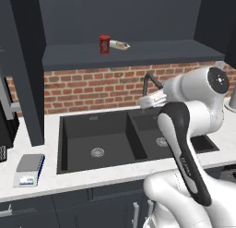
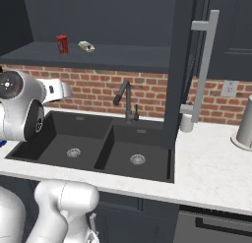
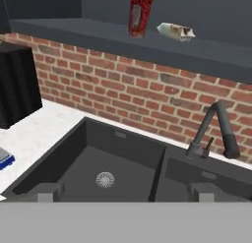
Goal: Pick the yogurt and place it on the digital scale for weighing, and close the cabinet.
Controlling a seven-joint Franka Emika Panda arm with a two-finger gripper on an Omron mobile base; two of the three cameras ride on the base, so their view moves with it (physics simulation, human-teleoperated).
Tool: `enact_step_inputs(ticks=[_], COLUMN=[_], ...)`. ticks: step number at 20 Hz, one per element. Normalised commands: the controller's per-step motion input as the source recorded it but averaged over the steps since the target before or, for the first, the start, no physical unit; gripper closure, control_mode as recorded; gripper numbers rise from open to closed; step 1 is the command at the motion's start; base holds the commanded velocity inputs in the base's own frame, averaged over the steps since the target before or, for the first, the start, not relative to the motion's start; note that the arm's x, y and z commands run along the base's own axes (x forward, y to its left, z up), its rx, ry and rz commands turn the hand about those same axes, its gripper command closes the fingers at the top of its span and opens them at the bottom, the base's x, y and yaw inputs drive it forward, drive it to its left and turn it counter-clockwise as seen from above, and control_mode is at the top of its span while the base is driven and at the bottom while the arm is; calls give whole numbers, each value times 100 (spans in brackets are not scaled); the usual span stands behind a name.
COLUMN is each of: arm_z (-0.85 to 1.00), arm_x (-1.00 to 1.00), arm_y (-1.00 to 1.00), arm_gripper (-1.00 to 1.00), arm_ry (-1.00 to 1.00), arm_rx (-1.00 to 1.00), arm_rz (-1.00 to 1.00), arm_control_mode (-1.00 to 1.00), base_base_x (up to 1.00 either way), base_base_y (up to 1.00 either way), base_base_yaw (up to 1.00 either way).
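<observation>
Left base view first: the yogurt point(image 1: 104, 44) is sitting upright on the bottom shelf of the open cabinet point(image 1: 138, 54), with a pale wrapped packet point(image 1: 119, 45) just beside it on the right. Below that is a red brick wall point(image 1: 92, 86), then a dark double sink point(image 1: 115, 141) set in a white marbled counter point(image 1: 46, 176). The digital scale point(image 1: 29, 169) is on the counter well left of the sink, nothing on its plate. The white arm point(image 1: 184, 139) takes up the lower right and covers part of the right basin, with the black faucet point(image 1: 150, 81) poking up behind it.

Right base view: same cup point(image 2: 62, 44) and packet point(image 2: 86, 46) up on the shelf, upper left. An open cabinet door point(image 2: 179, 65) stands edge-on over the right end of the sink, with a long silver bar handle point(image 2: 204, 65). There's a wall outlet point(image 2: 229, 88) on the brick and a grey cylinder point(image 2: 244, 124) on the counter at far right.

Hand view: the jaws are spread wide, holding and touching nothing; the gripper point(image 3: 125, 192) has its tips high over the sink. The yogurt point(image 3: 140, 15) is well above it on the shelf, and a corner of the scale point(image 3: 5, 158) shows at the left edge.
</observation>
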Motion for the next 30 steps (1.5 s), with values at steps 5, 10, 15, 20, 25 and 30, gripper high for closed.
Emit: enact_step_inputs(ticks=[5, 10, 15, 20, 25, 30], arm_z=[53, 58, 53, 9, 2, 19], arm_x=[-16, -2, 0, 0, 3, 15], arm_y=[7, 4, 0, 6, 1, 0], arm_gripper=[-100, -100, -100, -100, -100, -100], arm_ry=[-3, 0, 0, -15, -8, 0], arm_rx=[0, 3, 0, 1, 6, 0], arm_rz=[7, 1, 3, 13, 14, 4], arm_control_mode=[-100, -100, -100, -100, -100, -100], base_base_x=[0, 0, 0, 0, 0, 0], base_base_y=[0, 0, 0, 0, 0, 0], base_base_yaw=[0, 0, 0, 0, 0, 0])
